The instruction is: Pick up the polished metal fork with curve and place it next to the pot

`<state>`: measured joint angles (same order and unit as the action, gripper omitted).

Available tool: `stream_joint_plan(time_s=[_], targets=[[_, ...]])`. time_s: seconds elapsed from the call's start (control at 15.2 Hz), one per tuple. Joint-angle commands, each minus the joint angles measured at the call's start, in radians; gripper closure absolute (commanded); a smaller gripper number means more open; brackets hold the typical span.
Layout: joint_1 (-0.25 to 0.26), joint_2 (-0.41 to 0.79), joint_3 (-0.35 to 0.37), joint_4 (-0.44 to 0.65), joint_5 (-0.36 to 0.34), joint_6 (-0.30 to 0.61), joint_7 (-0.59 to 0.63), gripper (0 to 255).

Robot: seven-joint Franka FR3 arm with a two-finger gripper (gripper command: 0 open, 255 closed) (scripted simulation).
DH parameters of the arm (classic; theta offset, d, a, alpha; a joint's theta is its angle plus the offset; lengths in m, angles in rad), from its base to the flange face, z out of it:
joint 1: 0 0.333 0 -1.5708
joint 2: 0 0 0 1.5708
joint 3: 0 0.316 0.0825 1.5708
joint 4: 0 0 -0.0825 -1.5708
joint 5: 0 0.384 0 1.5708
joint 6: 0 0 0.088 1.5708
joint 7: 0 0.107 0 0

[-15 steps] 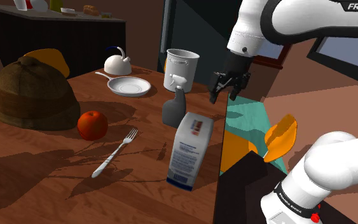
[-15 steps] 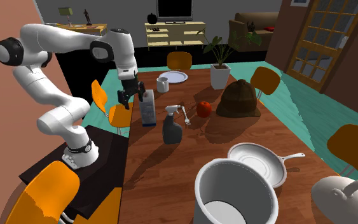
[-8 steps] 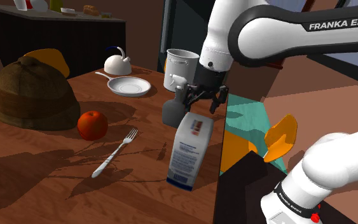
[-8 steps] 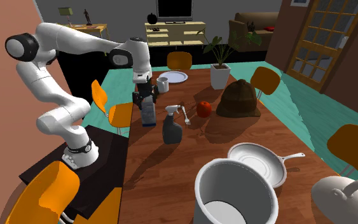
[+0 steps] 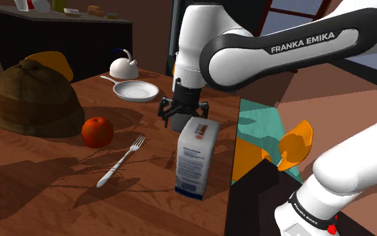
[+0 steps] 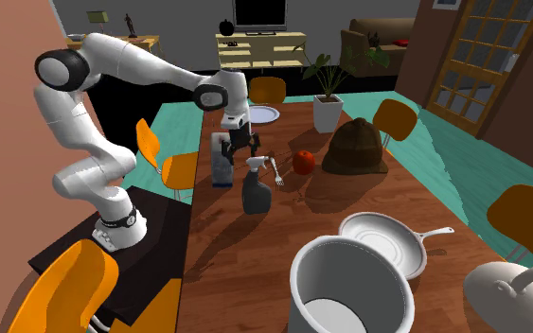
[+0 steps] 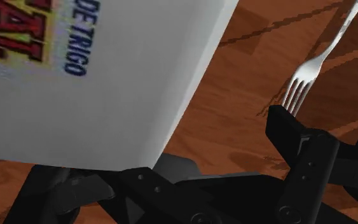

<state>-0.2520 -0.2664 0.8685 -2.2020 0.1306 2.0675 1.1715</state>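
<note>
The arm arches over the table (image 5: pixel 39 201), wrist turned straight down, gripper (image 5: pixel 183 119) close to the white carton (image 5: pixel 195 157), 2 fingers spread wide, empty. The fork (image 5: pixel 121 161) lies flat on the wood near the apple (image 5: pixel 98 131)

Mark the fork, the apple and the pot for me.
fork (image 5: pixel 121 161): shoulder view, middle of its handle.
apple (image 5: pixel 98 132): shoulder view, centre of its red side.
pot (image 6: pixel 349 270): second exterior view, its inner wall.

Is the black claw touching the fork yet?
Apart. The shoulder view shows the gripper by the white carton's top, the fork lying on the table well to its left.
</note>
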Motion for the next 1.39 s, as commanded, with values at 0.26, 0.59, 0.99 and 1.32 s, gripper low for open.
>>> stream_joint_plan(time_s=[0.26,0.59,0.99,1.32], targets=[[-0.021,0.435,0.151,0.200,-0.371,0.021,0.500,0],[0.181,0.702,0.017,0.412,-0.582,-0.029,0.765,0],[0.273,0.824,-0.060,0.514,-0.652,-0.027,0.857,0],[0.282,0.853,-0.080,0.495,-0.679,0.015,0.873,0]])
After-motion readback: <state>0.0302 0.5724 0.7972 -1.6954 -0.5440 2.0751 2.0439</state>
